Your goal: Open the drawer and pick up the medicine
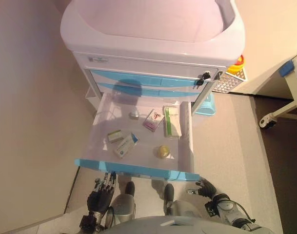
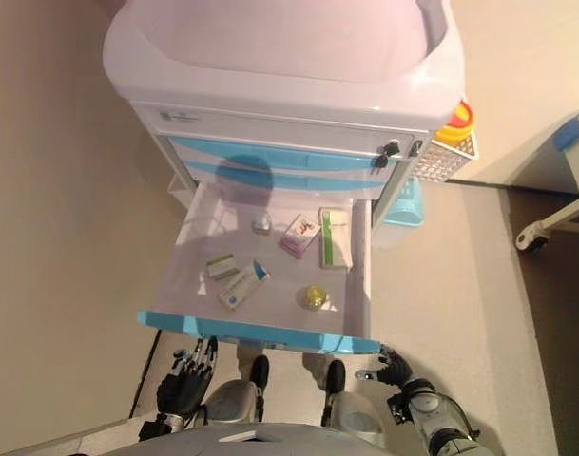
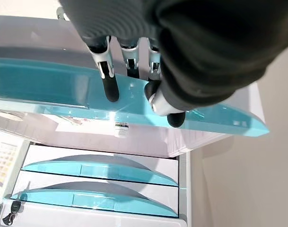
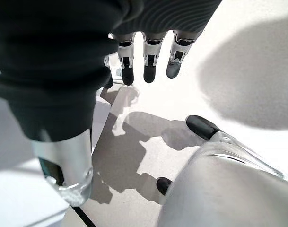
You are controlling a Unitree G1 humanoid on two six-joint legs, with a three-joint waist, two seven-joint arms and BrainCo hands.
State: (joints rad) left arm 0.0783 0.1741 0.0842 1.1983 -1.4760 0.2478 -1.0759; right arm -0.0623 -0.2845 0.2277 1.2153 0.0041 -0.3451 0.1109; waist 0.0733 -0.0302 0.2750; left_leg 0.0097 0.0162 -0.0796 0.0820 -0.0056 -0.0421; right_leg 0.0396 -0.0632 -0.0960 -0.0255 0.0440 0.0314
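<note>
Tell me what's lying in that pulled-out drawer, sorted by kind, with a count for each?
Medicine boxes: 4 (pink-and-white, long green-and-white, small green, blue-and-white)
Round yellow container: 1
Small grey item: 1
Total: 6 in the open drawer

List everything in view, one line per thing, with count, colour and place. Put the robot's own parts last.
Cart: one, white with blue drawer fronts, ahead of the robot.
Open drawer: one, white with a blue front, pulled out toward the robot.
Long box: one, white and green, right side of the drawer.
Pink box: one, white and pink, mid-drawer.
Blue box: one, white and blue, toward the front.
Small box: one, green and white, left of centre.
Round container: one, yellow, front right.
Small vial: one, pale, back of the drawer.
Bin: one, yellow and red, on the cart's right side.
Left hand: open, below the drawer front.
Right hand: low right, holding nothing.
</note>
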